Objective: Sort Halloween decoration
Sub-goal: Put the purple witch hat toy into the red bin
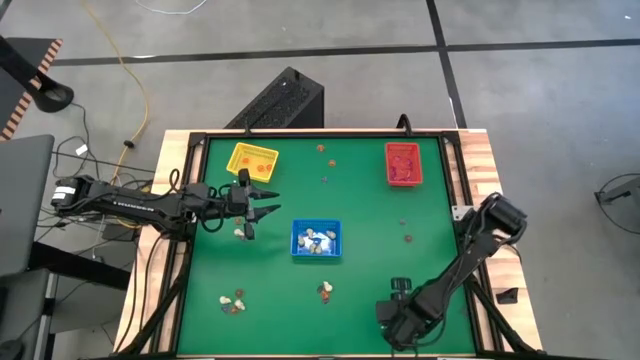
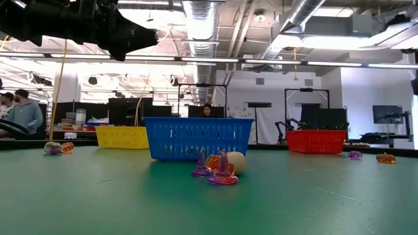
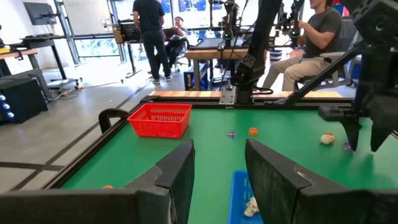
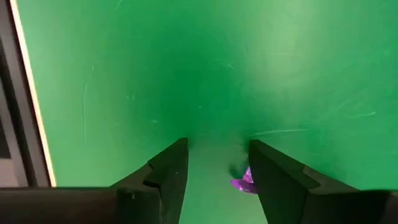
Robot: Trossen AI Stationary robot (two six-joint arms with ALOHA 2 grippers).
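With our right gripper released low at the frame's bottom right over a purple trinket, we should centre both fingers on it before closing, while our left gripper, also released, hovers left of the blue tray at centre.

text: none readable | labels: none | numbers: none | signs: none

A robotics lab: exposed ceiling ducts, workbenches, seated people.
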